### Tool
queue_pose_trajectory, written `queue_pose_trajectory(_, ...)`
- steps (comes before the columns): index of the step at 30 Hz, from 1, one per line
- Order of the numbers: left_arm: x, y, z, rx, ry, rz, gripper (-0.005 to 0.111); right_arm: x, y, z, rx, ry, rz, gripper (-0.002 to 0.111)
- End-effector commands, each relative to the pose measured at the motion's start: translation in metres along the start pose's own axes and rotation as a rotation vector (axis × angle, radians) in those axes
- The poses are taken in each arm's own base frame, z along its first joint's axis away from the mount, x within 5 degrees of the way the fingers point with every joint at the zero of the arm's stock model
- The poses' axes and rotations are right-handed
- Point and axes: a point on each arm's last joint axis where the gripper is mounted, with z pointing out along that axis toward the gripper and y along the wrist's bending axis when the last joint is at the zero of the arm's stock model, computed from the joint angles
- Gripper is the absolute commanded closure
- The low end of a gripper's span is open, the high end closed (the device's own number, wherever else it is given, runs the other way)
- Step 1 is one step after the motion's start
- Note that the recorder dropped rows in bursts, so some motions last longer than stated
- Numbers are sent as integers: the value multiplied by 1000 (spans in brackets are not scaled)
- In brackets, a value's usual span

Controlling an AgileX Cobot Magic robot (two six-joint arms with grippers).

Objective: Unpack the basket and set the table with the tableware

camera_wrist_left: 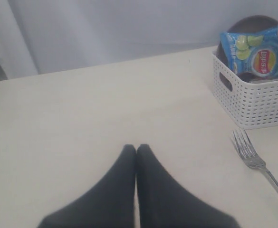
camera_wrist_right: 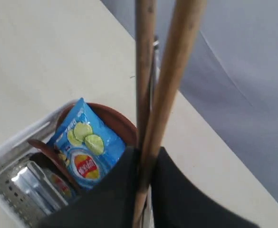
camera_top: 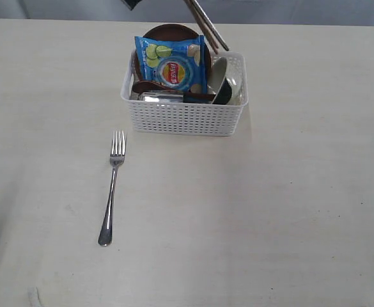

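Note:
The white basket stands at the table's far middle. It holds a reddish-brown plate, a white bowl, a steel cup and a dark red spoon. Two brown chopsticks slant in the air over the basket's back right corner. My right gripper is shut on the chopsticks, and a thin steel strip shows between them. A steel fork lies on the table in front of the basket's left end. My left gripper hovers shut and empty over bare tabletop, left of the fork.
A blue chip bag leans upright against the plate in the basket. A grey curtain runs behind the table's far edge. Bare tabletop spreads to the left, right and front of the basket.

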Motion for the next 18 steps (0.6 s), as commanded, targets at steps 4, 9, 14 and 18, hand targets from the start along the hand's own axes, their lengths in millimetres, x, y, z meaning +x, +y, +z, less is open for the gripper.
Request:
queue_pose_trajectory(4, 0, 0, 0, -2, -5, -2, 107, 7, 7, -36, 0, 109, -100, 109)
queue_pose_trajectory(9, 0, 0, 0, -2, -5, -2, 107, 20, 35, -49, -53, 211, -165, 109)
queue_pose_trajectory(14, 0, 0, 0, -2, -5, -2, 107, 52, 72, -43, -101, 343, -291, 109)
queue_pose_trajectory(18, 0, 0, 0, -2, -5, -2, 107, 86, 110, -41, -205, 421, -454, 109)
